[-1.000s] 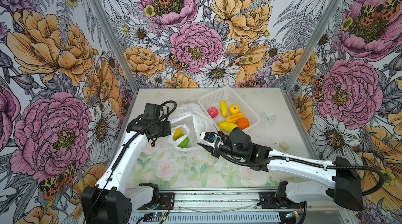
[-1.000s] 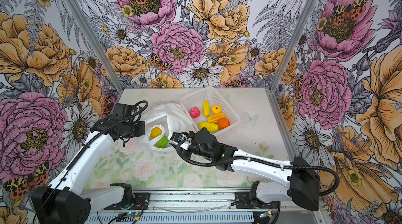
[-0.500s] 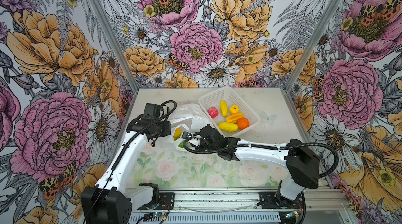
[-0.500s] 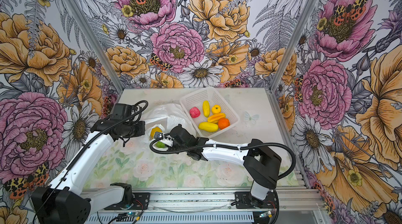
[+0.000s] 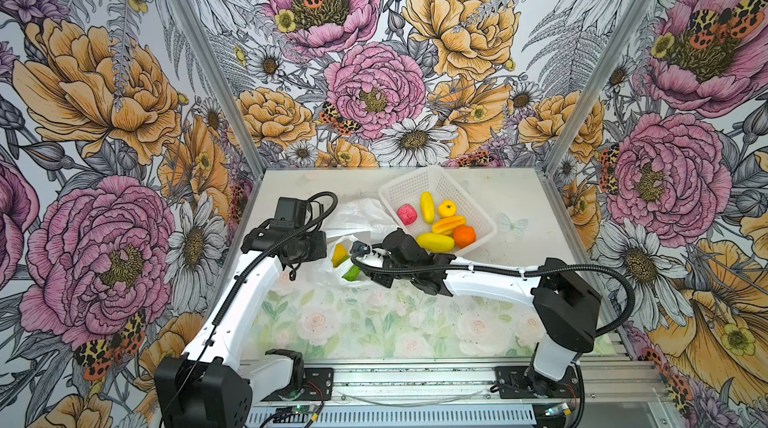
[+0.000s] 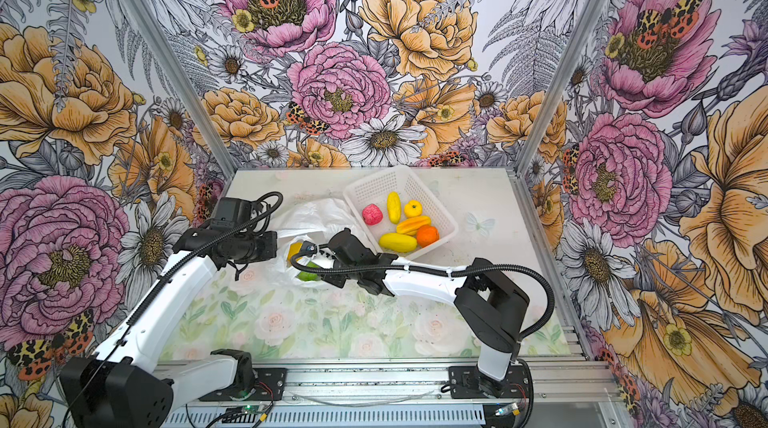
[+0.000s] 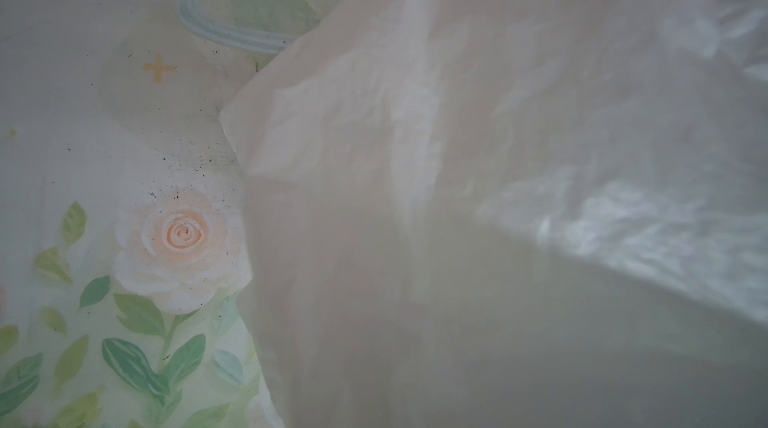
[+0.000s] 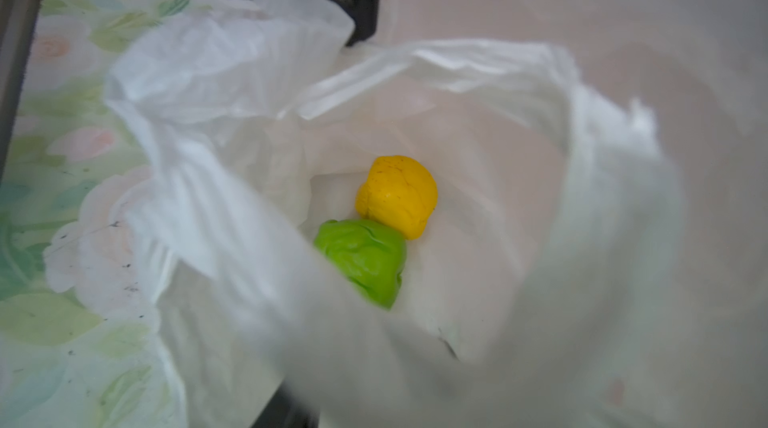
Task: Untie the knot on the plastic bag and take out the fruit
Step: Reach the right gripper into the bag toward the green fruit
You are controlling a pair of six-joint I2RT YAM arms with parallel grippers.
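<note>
The plastic bag (image 5: 357,214) (image 6: 316,214) lies crumpled left of centre with its mouth open. No knot shows. Inside it lie a yellow fruit (image 8: 397,195) (image 5: 338,253) and a green fruit (image 8: 363,257) (image 5: 352,273), touching each other. My left gripper (image 5: 325,248) (image 6: 274,245) is at the bag's left rim, shut on the film, and bag plastic (image 7: 457,156) covers most of the left wrist view. My right gripper (image 5: 363,255) (image 6: 316,252) reaches into the bag's mouth just above the two fruits. Blurred plastic (image 8: 415,363) hides its fingers.
A white lattice basket (image 5: 415,185) (image 6: 374,185) stands just right of the bag, behind my right arm. It holds a pink-red fruit (image 5: 407,214), several yellow ones and an orange one (image 5: 464,235). Floral walls close in the table on three sides.
My right gripper has moved left, from beside the bag into its open mouth over the fruits. The left arm and the basket have stayed put.
</note>
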